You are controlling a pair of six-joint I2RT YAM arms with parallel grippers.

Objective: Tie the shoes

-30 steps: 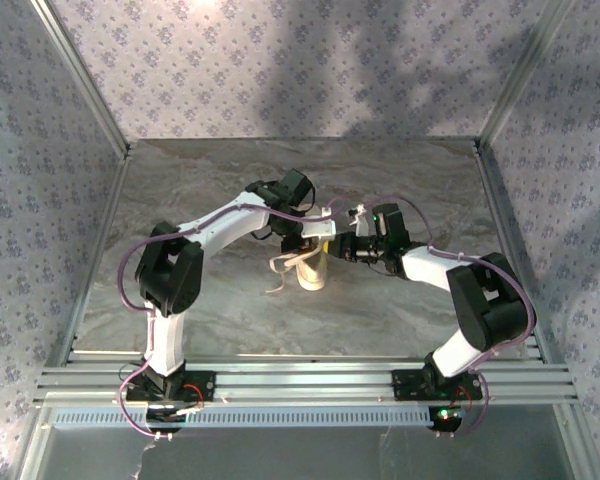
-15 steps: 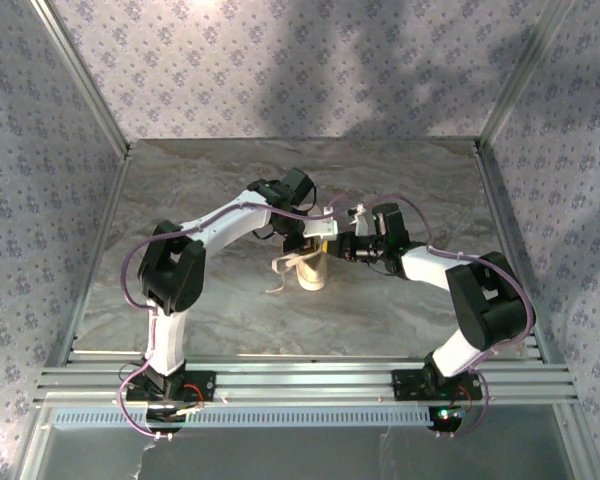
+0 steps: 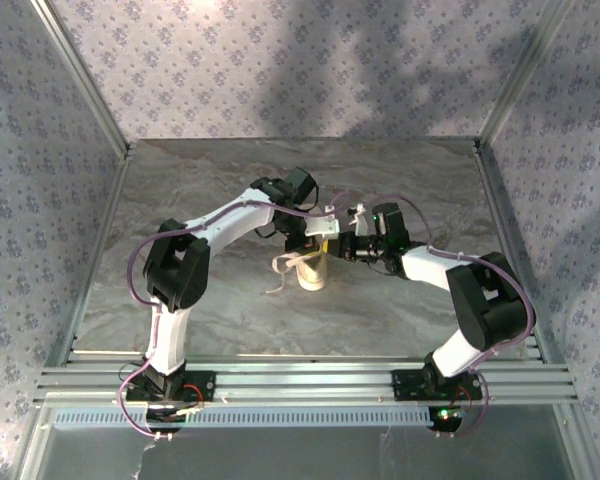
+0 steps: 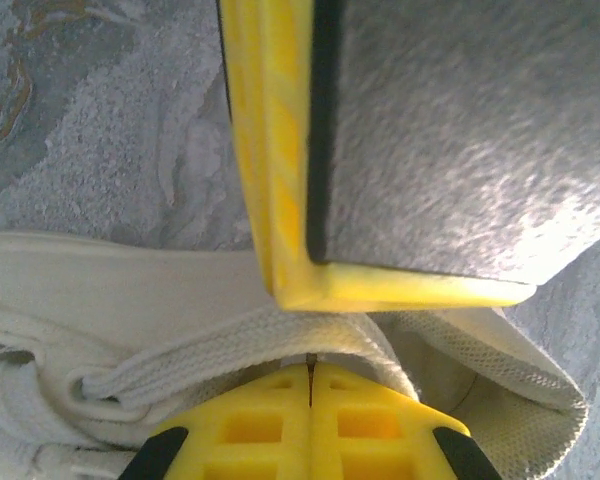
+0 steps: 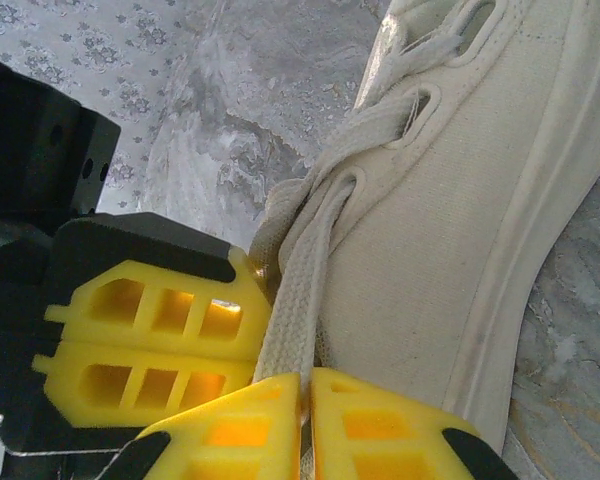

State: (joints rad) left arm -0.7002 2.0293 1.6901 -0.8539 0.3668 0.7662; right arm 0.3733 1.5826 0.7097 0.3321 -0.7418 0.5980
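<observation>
The cream-white shoe (image 3: 313, 274) stands at the middle of the table, toe towards the arms; its canvas side (image 5: 450, 200) is seen close up. Both grippers meet over its laces. My right gripper (image 5: 305, 385) is shut on a flat white lace (image 5: 300, 300) that runs up to an eyelet. My left gripper (image 4: 310, 368) is shut, and a lace (image 4: 230, 355) bends over its tips; whether it is pinched there I cannot tell. The left gripper's yellow fingers (image 5: 150, 330) lie against the lace bundle. Seen from above, the left gripper (image 3: 308, 243) and right gripper (image 3: 330, 245) almost touch.
A loose lace end (image 3: 278, 268) trails to the shoe's left on the grey marbled table (image 3: 210, 300). Patterned walls with metal posts (image 3: 80, 80) close in the sides and back. An aluminium rail (image 3: 300, 380) runs along the near edge.
The left arm's elbow has shifted slightly to the right. Both grippers and the shoe stay in nearly the same place.
</observation>
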